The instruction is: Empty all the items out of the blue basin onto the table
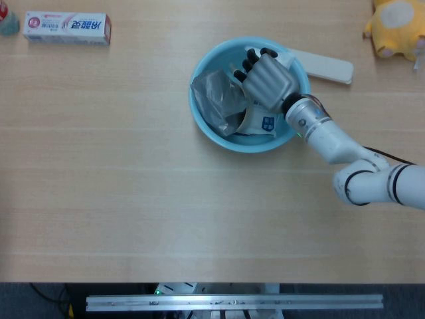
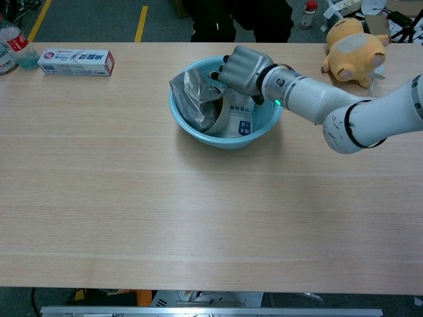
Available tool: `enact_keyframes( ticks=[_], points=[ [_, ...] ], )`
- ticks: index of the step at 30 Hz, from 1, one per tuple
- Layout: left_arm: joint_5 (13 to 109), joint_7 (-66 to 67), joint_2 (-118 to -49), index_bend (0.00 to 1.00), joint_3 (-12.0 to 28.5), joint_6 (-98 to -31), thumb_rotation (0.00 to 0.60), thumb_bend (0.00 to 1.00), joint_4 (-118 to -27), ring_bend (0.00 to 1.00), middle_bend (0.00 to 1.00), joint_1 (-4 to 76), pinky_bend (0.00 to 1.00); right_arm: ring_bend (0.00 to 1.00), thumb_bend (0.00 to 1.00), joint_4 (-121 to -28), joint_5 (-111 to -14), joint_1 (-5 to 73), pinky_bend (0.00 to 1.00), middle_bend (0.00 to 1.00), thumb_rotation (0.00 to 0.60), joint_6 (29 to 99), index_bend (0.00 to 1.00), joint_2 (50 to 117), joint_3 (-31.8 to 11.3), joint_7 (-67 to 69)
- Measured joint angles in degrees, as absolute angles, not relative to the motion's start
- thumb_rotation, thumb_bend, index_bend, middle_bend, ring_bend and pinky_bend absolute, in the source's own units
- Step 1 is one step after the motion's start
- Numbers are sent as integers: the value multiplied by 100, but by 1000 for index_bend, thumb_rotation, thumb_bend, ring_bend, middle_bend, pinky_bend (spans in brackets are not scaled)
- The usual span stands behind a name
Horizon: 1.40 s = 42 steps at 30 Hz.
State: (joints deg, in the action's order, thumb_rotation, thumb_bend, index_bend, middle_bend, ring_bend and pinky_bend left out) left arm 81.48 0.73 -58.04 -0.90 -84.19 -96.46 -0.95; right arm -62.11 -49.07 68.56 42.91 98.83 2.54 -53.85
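Observation:
The blue basin [image 1: 247,147] [image 2: 218,140] stands at the back of the table, right of centre. In its left half lies a crumpled grey foil bag [image 1: 218,101] [image 2: 192,96]. A white pouch with blue print [image 1: 263,123] [image 2: 240,122] fills the right half. My right hand [image 1: 265,80] [image 2: 241,69] is down inside the basin, lying over the top of the white pouch with its fingers bent toward the grey bag. The back of the hand hides whether the fingers grip the pouch. My left hand does not show in either view.
A toothpaste box [image 1: 66,28] [image 2: 76,61] and a bottle [image 1: 5,16] [image 2: 14,43] lie at the far left. A white flat object [image 1: 329,66] lies just behind the basin on the right. A yellow plush toy [image 1: 395,26] [image 2: 350,43] sits at the far right corner.

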Motion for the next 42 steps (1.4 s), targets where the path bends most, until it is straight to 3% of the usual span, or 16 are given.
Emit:
enact_keyframes(
  ticks=[12,21,37,42],
  points=[
    [8162,22,-5824,294,-72,-8324,600,220,-9578,249,286,-50,212,163,0,-6750,-4927,6613,373,253,600,4425,87,9732,255,-5425],
    [8174,-73,-5808,294,-62,-8343,600,219,-9508,249,285,-65,211,163,0,-7552,-4527,6568,373,253,600,4891,83,9567,209,-6076],
    [8131,-28,-5753,294,-68,-8420,600,220,-9582,249,285,-153,211,164,0,-6363,-4833,6606,373,271,600,4322,83,9981,134,-5611],
    [8139,-19,-5748,294,-57,-8412,600,219,-9604,249,285,-141,212,250,0,-6159,-5018,6587,398,345,600,4174,157,10087,139,-5456]
  ],
)
